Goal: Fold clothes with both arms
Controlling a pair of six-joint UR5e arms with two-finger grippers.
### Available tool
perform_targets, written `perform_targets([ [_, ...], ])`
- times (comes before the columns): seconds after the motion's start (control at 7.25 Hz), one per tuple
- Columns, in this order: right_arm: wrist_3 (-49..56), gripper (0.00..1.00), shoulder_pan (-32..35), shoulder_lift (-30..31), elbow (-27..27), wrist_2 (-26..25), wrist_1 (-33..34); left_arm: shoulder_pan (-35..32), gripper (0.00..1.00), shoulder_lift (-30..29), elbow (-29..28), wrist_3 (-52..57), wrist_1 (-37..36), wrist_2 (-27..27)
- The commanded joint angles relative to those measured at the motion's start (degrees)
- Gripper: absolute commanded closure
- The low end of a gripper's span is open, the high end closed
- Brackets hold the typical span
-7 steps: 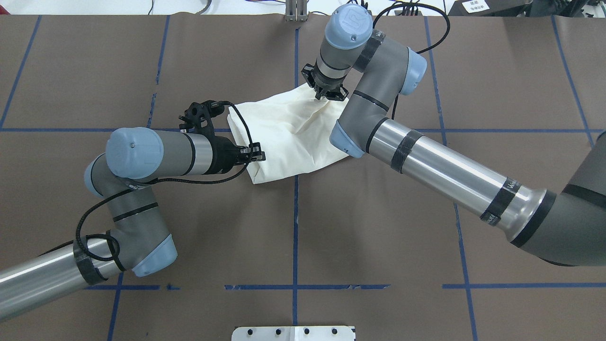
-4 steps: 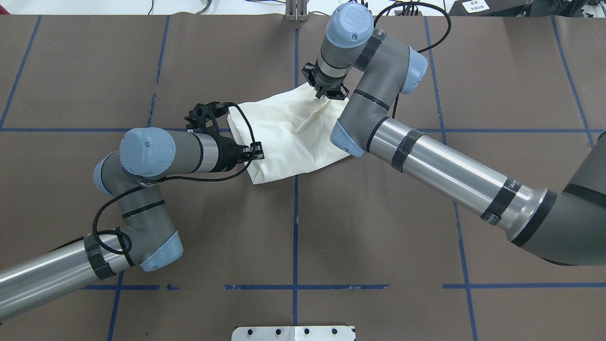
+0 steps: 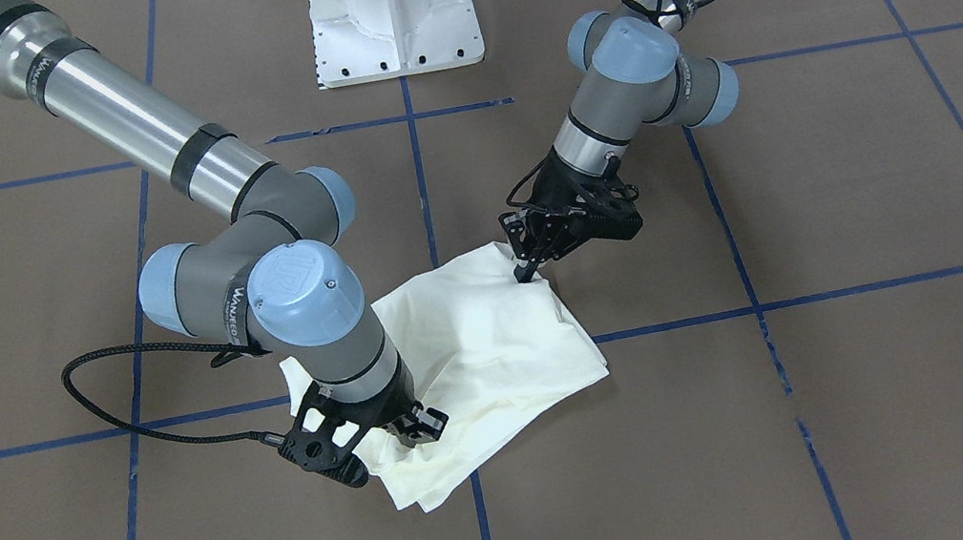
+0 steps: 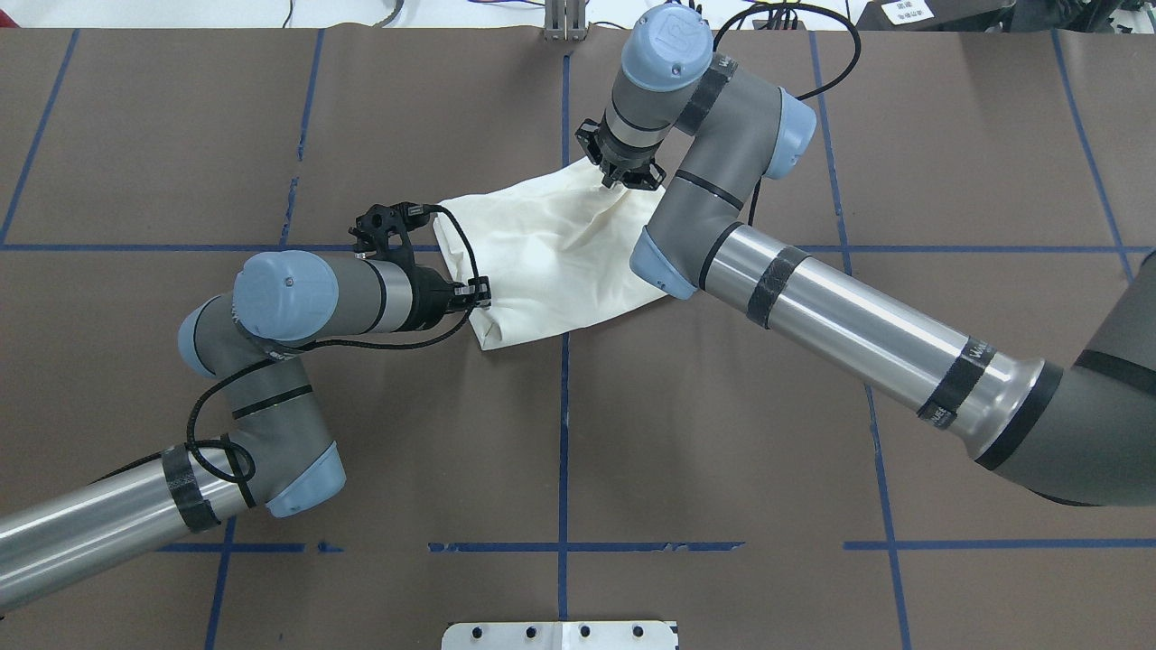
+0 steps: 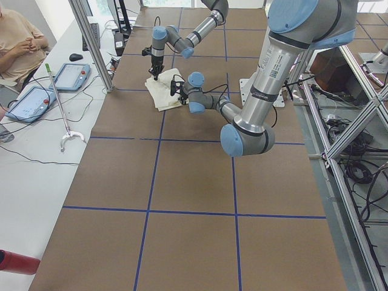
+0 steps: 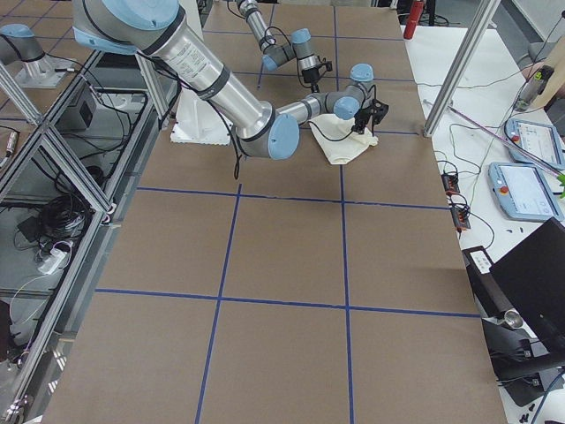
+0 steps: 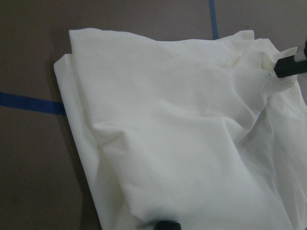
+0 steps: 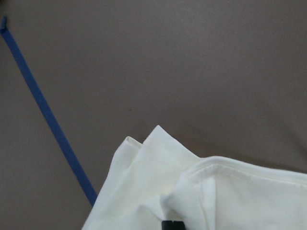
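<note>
The cream T-shirt lies folded into a small bundle at the table's far middle, plain side up; no print shows. It also shows in the front-facing view. My left gripper reaches in low from the left and is shut on the shirt's near-left edge; it also shows in the front-facing view. My right gripper points down and is shut on the shirt's far-right corner, where the cloth bunches. It also shows in the front-facing view. The left wrist view shows wrinkled cloth.
The table has a brown cover with blue tape lines. The white pedestal base stands at the near middle. A seated person and tablets are on a side bench beyond the table's far edge.
My left arm's wrist and elbow shifted right and rotated, and its gripper drew back slightly toward the shirt's left edge. The right arm and the shirt barely moved.
</note>
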State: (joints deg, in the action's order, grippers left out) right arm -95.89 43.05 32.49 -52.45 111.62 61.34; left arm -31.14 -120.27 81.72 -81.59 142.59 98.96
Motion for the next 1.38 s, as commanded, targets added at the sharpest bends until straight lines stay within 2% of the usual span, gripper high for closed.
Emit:
perform_targets([
  [0.0,0.09,1.00,0.19,-0.06,-0.10,0.00,0.00,0.46,1.00,0.21,0.71,-0.41,-0.38,0.36],
  [0.14,0.09,1.00,0.19,-0.06,-0.10,0.00,0.00,0.55,1.00,0.56,2.28,-1.46,-2.38,0.53],
  [0.28,0.09,1.00,0.19,-0.06,-0.10,-0.09,0.00,0.55,1.00,0.74,5.61,-2.51,-4.75,4.19],
  [0.41,0.09,1.00,0.19,-0.06,-0.10,-0.09,0.00,1.51,1.00,2.48,8.51,-3.83,-6.86,4.75],
  [0.69,0.00,1.00,1.32,0.03,-0.54,0.26,0.00,2.83,1.00,3.11,10.29,-4.19,-7.15,4.93],
  [0.83,0.44,0.82,3.77,2.03,-3.85,2.96,0.53,2.75,1.00,6.42,16.39,-3.67,-9.93,6.41],
  [0.97,1.31,0.51,7.01,7.19,-9.54,8.21,0.88,-1.08,1.00,8.72,21.24,-0.53,-14.66,9.12],
  [1.1,3.67,0.27,10.09,13.50,-15.95,11.83,1.06,-5.64,1.00,11.78,24.16,7.59,-16.88,11.15],
  [1.24,6.39,0.00,13.95,18.70,-20.71,15.26,1.67,-11.17,0.86,15.56,25.14,16.20,-17.08,13.78],
])
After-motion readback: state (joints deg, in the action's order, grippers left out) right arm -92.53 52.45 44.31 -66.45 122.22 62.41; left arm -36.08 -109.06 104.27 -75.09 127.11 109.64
